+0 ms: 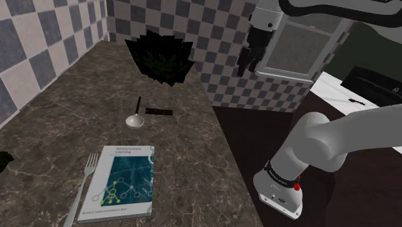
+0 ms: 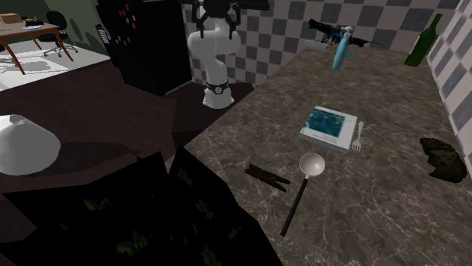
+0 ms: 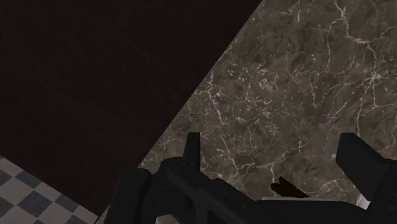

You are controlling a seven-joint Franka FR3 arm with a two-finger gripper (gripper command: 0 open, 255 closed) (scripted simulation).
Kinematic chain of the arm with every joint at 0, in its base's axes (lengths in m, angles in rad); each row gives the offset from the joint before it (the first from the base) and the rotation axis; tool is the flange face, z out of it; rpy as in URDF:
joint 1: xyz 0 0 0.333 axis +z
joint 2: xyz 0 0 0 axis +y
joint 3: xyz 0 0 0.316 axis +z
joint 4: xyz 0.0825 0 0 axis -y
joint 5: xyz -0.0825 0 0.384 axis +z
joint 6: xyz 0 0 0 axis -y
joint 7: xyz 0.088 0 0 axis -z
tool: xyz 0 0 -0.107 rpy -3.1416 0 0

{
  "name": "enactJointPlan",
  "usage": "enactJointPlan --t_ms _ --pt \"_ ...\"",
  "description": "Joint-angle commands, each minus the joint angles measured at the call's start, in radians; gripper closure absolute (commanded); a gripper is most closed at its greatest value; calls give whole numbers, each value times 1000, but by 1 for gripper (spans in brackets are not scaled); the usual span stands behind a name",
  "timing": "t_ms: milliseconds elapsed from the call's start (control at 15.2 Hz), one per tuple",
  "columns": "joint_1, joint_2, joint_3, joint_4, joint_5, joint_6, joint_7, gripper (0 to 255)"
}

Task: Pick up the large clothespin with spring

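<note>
The clothespin (image 1: 160, 112) is a dark brown, flat, long piece lying on the marble counter (image 1: 193, 161), just beside a pale ladle (image 1: 134, 120). In the second exterior view the clothespin (image 2: 266, 177) lies between the ladle (image 2: 311, 164) and the dark plant. My black gripper (image 1: 247, 68) hangs high above the counter's edge, well off from the clothespin, fingers pointing down. In the wrist view the gripper (image 3: 277, 156) stands open over bare marble with nothing between its fingers (image 3: 193, 149). A small dark tip (image 3: 285, 188) shows low between them.
A dark leafy plant (image 1: 161, 57) stands at the counter's back. A book (image 1: 122, 182) and a fork (image 1: 80, 190) lie nearer the front. In the second exterior view a green bottle (image 2: 423, 41), a blue object (image 2: 340, 49) and a dark lump (image 2: 442, 159) sit further along.
</note>
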Motion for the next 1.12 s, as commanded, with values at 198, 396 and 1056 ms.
enactJointPlan --t_ms 198,396,1056 --pt "19 72 -19 -26 -17 109 -65 0" --pt "38 155 -36 -39 -30 215 -129 0" --pt "97 482 -70 6 -49 534 -333 0"
